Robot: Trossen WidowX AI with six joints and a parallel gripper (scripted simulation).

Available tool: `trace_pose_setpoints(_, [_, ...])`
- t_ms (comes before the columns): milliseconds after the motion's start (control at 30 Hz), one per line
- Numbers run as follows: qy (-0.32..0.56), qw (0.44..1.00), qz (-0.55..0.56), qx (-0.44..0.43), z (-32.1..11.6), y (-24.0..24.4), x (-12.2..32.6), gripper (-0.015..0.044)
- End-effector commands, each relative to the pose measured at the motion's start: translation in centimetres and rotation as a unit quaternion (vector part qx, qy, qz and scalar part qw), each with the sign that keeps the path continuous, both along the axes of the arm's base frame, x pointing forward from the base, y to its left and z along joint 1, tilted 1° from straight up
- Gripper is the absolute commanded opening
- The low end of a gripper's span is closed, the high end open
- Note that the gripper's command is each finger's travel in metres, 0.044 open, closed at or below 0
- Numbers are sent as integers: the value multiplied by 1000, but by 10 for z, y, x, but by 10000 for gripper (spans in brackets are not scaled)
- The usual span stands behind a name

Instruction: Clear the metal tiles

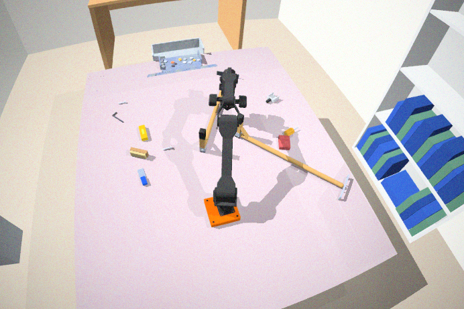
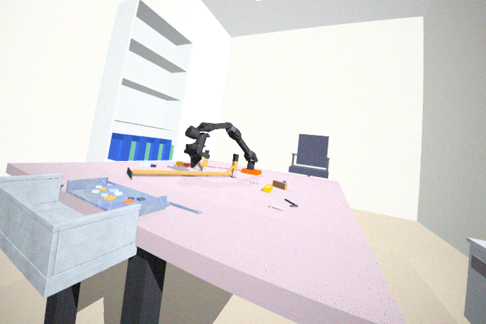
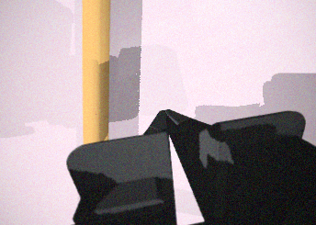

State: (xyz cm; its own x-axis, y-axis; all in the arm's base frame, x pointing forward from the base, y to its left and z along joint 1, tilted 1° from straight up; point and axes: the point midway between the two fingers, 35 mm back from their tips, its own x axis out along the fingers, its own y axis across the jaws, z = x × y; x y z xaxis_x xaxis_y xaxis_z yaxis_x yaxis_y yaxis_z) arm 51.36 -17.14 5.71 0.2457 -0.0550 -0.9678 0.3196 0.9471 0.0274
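Observation:
The long scraper has a wooden handle and an upright black-topped grip. It lies on the table with its dark blade toward the bench plate. My gripper is shut and empty, above the table beside the handle, which passes left of the fingertips in the wrist view. In the top view the arm hides the fingertips. Several grey, white, yellow and orange tiles lie on the steel bench plate. The catch box stands at its far end.
A second wooden-handled tool with a toothed metal head lies to the right. A red block is near its handle. A yellow block, a tan block and a blue piece lie left.

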Motion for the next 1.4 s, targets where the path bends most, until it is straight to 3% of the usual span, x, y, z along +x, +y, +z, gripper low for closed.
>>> trace_pose_setpoints(0, [4, 1000, 5, 2, -11, 2, 0, 0])
trace_pose_setpoints(267, [6, 1000, 5, 0, -28, 2, 2, 0])
trace_pose_setpoints(1367, [-7, 1000, 5, -3, -27, 26, 18, 0])
